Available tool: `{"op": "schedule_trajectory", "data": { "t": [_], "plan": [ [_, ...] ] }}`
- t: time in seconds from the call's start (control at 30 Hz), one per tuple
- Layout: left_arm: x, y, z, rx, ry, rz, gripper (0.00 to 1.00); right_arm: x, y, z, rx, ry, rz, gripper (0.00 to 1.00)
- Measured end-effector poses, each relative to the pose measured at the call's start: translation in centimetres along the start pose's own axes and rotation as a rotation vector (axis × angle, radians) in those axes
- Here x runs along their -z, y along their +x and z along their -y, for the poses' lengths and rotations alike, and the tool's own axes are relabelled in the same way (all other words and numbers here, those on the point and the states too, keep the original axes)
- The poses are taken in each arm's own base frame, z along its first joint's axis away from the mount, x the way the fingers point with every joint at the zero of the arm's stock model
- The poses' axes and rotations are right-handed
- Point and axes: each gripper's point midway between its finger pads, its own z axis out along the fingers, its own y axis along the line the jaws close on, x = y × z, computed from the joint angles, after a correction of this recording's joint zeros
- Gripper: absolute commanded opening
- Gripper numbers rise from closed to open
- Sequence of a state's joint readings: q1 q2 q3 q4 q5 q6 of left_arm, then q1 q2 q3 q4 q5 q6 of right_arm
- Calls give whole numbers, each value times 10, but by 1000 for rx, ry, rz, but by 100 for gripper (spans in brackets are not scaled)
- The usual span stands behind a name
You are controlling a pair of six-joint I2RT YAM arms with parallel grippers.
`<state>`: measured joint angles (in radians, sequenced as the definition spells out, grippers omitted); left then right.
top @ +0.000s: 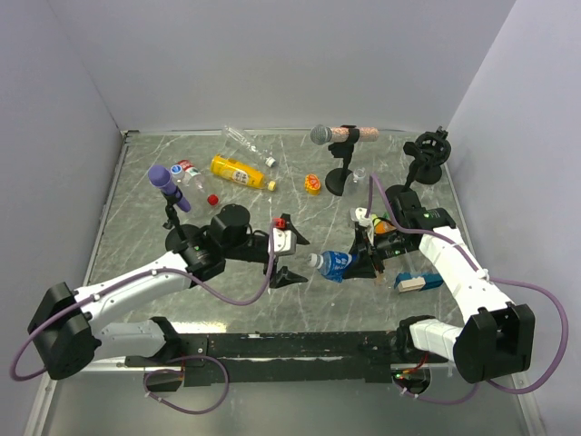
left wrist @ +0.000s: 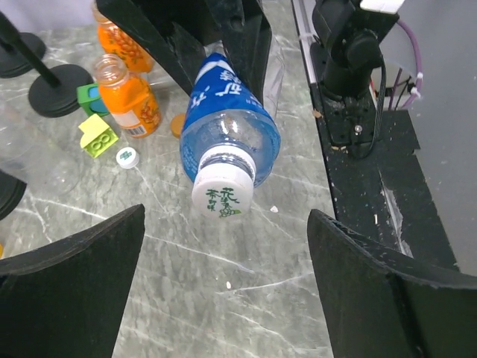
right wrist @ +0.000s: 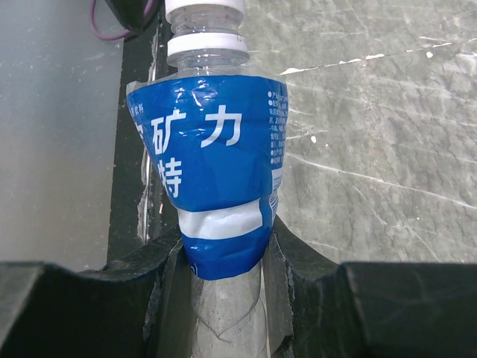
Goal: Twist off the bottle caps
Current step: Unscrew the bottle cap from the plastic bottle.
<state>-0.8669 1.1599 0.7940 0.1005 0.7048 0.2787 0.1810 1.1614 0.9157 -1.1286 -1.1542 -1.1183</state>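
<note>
**A:** Top view first. Where's the bottle?

**B:** The blue-label bottle (top: 338,264) is mid-desk (top: 136,182) between the arms, clamped in the right tool (top: 363,259). Its white cap (top: 315,261) points at the left tool (top: 292,257), which is spread wide just beside it.

**A:** Why that pose?

**B:** My read: the right arm is the vise and the left does the twisting. The neck is aimed at the left wrist so a roll can turn the cap.

**A:** Left wrist?

**B:** The cap is centred between the two fingers (left wrist: 82,276), with a gap on each side and no contact. The bottle tilts towards the camera, and the cap end looks clear of the desk. Behind it are an uncapped orange bottle (left wrist: 130,101), a yellow-green block (left wrist: 97,136) and a loose small cap (left wrist: 127,156) lying flat. That one is likely done.

**A:** Right wrist?

**B:** The pads (right wrist: 168,283) pinch the lower body at the bottom edge of the label, and the plastic is squeezed in. A low grip leaves the neck free for the other tool. The cap is at the top edge, partly cropped.

**A:** Status?

**B:** The cap is on. The left tool needs to advance and close. Risk: the soft body could twist in the clamp.
</note>
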Motion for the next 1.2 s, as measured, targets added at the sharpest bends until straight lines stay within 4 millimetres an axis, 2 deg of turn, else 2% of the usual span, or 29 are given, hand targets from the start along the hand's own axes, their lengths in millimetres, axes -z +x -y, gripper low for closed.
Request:
{"op": "schedule_trajectory", "data": {
  "t": [0.1,0.27,0.4,0.93,1.07,1.13,1.2],
  "plan": [
    [-3,3,0,-11,15,-1,84,0,0,0,0,0,0,16],
    [-4,-5,-1,-30,17,23,73,0,0,0,0,0,0,16],
    [-5,-10,-2,-43,18,40,68,0,0,0,0,0,0,16],
    [-10,-6,-4,-9,16,26,38,0,0,1,3,3,-1,16],
    [-11,-6,-3,-1,18,24,23,0,0,2,4,5,-4,16],
    [-11,-6,-3,10,17,23,9,0,0,2,5,6,-4,16],
    [-11,-6,-3,24,16,23,1,0,0,2,4,6,-4,16]
  ]
}}
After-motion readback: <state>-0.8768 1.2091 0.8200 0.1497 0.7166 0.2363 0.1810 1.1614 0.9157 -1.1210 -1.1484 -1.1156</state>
